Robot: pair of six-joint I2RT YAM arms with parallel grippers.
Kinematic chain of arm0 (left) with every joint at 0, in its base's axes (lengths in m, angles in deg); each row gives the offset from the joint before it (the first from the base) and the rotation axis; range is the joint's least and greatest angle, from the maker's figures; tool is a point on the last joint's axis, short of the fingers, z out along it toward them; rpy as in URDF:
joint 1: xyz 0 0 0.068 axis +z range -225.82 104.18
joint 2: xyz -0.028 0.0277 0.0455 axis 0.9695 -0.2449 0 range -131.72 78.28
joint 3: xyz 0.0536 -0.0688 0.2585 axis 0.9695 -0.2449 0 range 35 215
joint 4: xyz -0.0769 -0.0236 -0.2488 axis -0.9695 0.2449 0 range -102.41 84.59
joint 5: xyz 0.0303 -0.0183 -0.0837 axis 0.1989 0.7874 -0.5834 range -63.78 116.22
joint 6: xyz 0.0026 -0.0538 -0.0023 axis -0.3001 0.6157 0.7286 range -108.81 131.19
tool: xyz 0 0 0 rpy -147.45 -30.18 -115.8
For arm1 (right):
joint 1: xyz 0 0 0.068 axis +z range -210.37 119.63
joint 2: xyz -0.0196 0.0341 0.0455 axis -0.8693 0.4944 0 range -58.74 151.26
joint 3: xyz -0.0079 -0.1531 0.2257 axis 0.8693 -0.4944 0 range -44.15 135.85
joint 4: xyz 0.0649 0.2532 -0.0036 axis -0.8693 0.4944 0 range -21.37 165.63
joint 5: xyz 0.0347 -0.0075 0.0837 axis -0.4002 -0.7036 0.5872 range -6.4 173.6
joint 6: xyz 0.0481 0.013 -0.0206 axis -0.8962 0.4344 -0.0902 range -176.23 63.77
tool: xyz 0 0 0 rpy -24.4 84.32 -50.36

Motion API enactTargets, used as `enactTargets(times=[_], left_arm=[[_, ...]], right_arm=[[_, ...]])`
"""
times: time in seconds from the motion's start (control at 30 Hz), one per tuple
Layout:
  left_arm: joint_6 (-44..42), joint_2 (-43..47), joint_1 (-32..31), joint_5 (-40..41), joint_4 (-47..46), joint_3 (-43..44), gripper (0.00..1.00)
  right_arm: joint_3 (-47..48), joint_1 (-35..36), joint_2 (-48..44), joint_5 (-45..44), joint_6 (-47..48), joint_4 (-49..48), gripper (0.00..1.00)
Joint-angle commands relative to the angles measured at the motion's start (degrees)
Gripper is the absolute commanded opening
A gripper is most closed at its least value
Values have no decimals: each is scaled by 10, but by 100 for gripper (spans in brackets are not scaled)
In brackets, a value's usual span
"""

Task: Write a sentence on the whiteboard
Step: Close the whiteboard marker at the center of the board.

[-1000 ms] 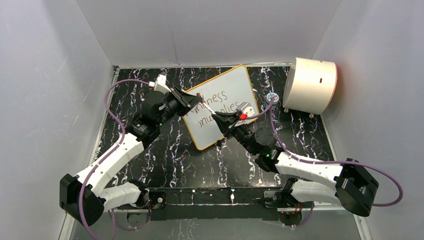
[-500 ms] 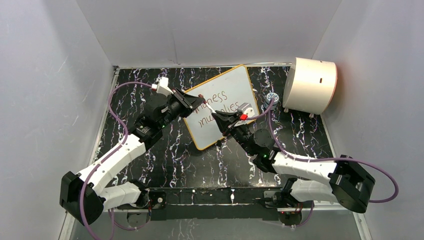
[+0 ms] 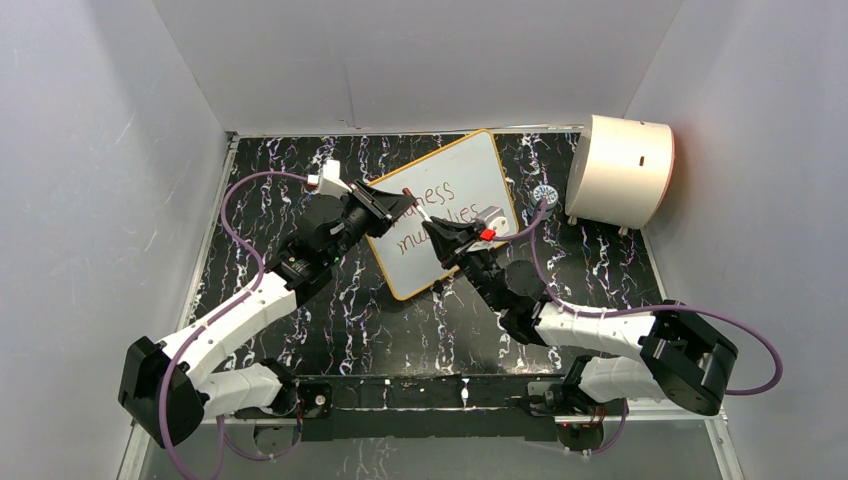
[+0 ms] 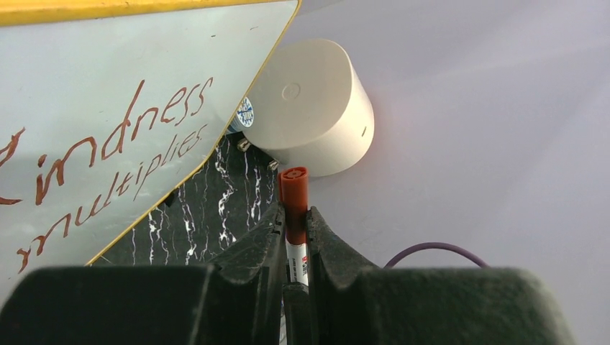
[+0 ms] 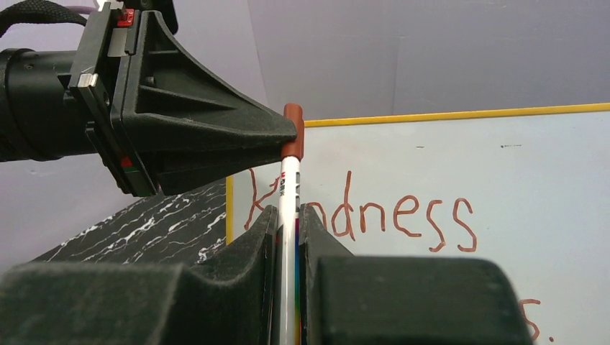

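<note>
Lab test booth (plain grey walls (image 3: pixel 400 60), 2 bolted robot arms (image 3: pixel 240 312))

Two white-shelled arms with black joints, left arm (image 3: pixel 235 318), right arm (image 3: pixel 600 333), purple cable (image 4: pixel 434 246) off each wrist, black ribbed wedge left gripper (image 4: pixel 295 215), matte black right gripper (image 5: pixel 289 214), bulky black housings (image 3: pixel 158 388) at seven and five o'clock

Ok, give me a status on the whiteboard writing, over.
Both shut on the marker: left hand at the cap, right hand on the barrel. Two-line sentence on the whiteboard. Nothing blocking; drum stands apart, to its right.
</note>
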Motion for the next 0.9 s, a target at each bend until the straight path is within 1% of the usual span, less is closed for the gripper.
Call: enactTargets(times=[0.0, 0.07, 0.1, 0.13, 0.17, 0.23, 0.33, 0.47, 0.53, 0.63, 0.87], left_arm=[[-3, 6, -30, -43, 1, -8, 0], [-13, 14, -30, -32, 11, -6, 0], [-20, 18, -30, -24, 20, -4, 3], [-31, 21, -29, -22, 26, 0, 12], [-42, 24, -30, -3, 39, 6, 19], [-67, 26, -30, 17, 63, 22, 32], [-92, 32, -29, 39, 80, 40, 46], [-111, 35, -27, 59, 102, 60, 61], [-119, 31, -24, 65, 117, 72, 64], [-128, 21, -16, 70, 135, 86, 65], [-125, 3, -4, 68, 126, 87, 59]], right_arm=[[18, -3, 0, -18, 12, -52, 0], [17, -3, -4, -8, 13, -38, 0], [15, -3, -7, -3, 11, -31, 0], [11, -3, -9, 2, 8, -26, 0], [8, -3, -11, 6, 7, -19, 0], [0, -3, -15, 10, 2, -12, 0], [-9, -2, -23, 11, -2, -2, 0], [-13, -3, -31, 16, 0, 12, 0], [-16, -3, -34, 18, 1, 16, 0], [-21, -2, -38, 22, -2, 17, 0], [-28, -3, -56, 31, -8, 24, 0]])
